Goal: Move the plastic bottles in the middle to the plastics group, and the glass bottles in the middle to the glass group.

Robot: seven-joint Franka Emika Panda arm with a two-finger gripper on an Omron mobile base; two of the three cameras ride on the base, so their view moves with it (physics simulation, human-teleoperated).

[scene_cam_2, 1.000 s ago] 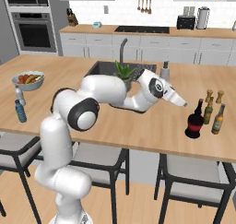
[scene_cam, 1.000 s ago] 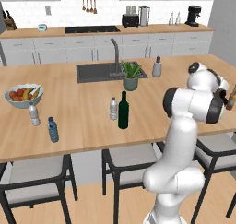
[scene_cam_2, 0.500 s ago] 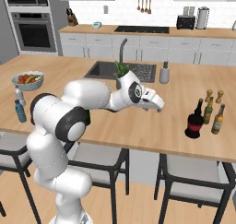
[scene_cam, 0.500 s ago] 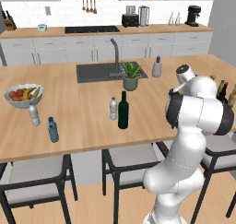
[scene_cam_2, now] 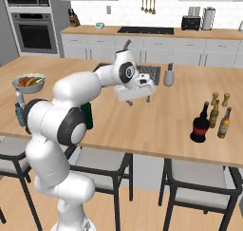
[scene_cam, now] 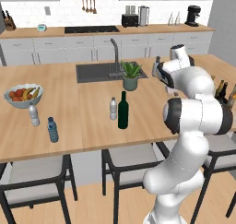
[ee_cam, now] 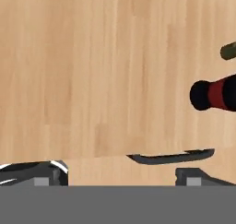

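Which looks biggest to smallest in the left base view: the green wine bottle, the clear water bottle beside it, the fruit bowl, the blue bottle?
1. Fruit bowl
2. Green wine bottle
3. Blue bottle and clear water bottle: they look about alike, so no ranking.

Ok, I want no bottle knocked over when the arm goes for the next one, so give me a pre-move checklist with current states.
1. Gripper open and empty: ok.
2. Green wine bottle upright in the middle: ok.
3. Small clear bottle upright beside it, apart from it: ok.
4. Round dark bottle standing beside the slim glass bottles: ok.
5. Gripper lined up over the next bottle: not ok, it hangs over bare counter.
6. Room near the two small bottles by the fruit bowl: ok.
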